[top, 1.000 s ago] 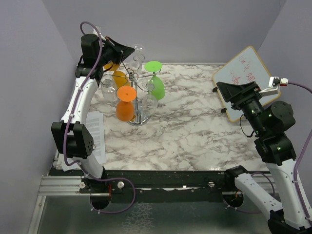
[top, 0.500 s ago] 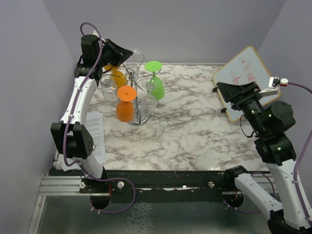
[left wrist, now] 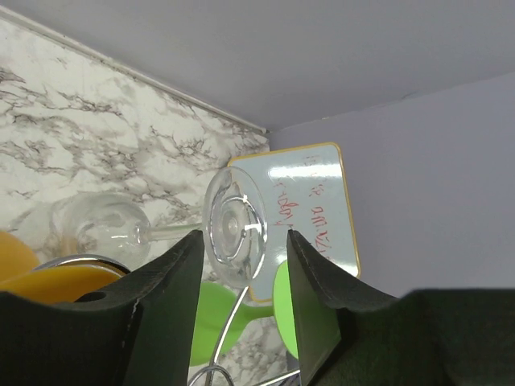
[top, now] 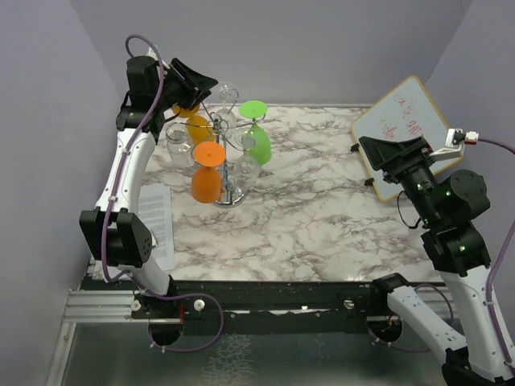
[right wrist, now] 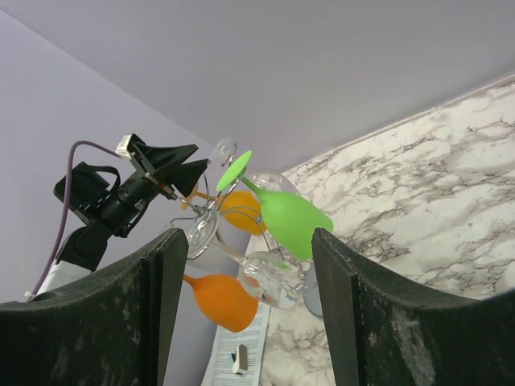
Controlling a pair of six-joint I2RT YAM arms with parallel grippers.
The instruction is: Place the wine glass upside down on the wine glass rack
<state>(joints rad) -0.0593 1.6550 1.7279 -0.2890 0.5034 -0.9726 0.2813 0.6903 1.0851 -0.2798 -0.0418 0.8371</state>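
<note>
The silver wine glass rack (top: pixel 220 127) stands at the back left of the marble table, with green (top: pixel 258 143), orange (top: pixel 206 182) and clear glasses hanging foot-up from its arms. A clear wine glass (top: pixel 228 94) hangs at the rack's far side. In the left wrist view its round foot (left wrist: pixel 234 229) shows between the two fingers, touching neither, and its bowl (left wrist: pixel 105 225) lies to the left. My left gripper (top: pixel 207 80) (left wrist: pixel 241 265) is open, just left of and above the rack top. Far off to the right, my right gripper (top: pixel 366 149) (right wrist: pixel 245 265) is open and holds nothing.
A whiteboard (top: pixel 402 121) leans at the back right corner. A printed leaflet (top: pixel 157 217) lies along the table's left edge. Another orange glass (top: pixel 194 125) and a clear one (top: pixel 176 141) hang on the rack's left side. The purple wall rises close behind the rack.
My left gripper's jaws have opened, and it has moved a little to the left, still close to the rack top. The glasses stay on the rack. The right arm has not moved.
</note>
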